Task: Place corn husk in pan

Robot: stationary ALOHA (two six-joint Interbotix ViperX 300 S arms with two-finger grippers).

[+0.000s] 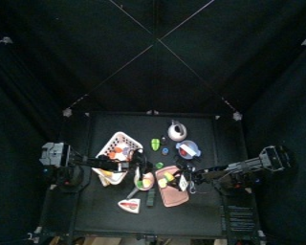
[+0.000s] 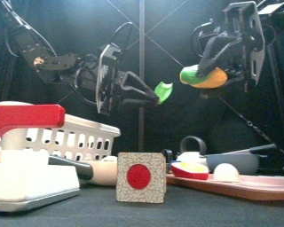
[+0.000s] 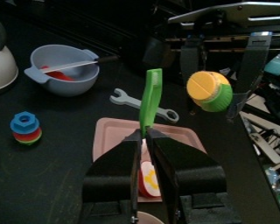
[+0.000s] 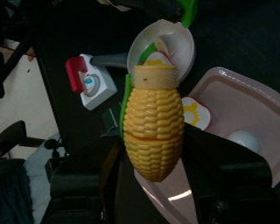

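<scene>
Above the table's middle, your right gripper (image 2: pixel 209 75) is clamped on the corn cob (image 4: pixel 152 122), while your left gripper (image 3: pixel 147 144) pinches the green husk (image 3: pixel 153 96) by its thin edge. That hold is slight; a quick swing toward the pan (image 2: pixel 248 157) left of the pink tray could let the husk slip and fall short.

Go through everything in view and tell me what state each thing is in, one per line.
Left gripper: shut on the green husk, in the air.
Husk: a green strip, pinched at one end, off the corn.
Right gripper: shut on the corn, raised.
Corn: held up, clear of the table.
Pink tray: flat on the table, a halved egg on it.
Wrench: lying flat.
Basket: upright.
</scene>
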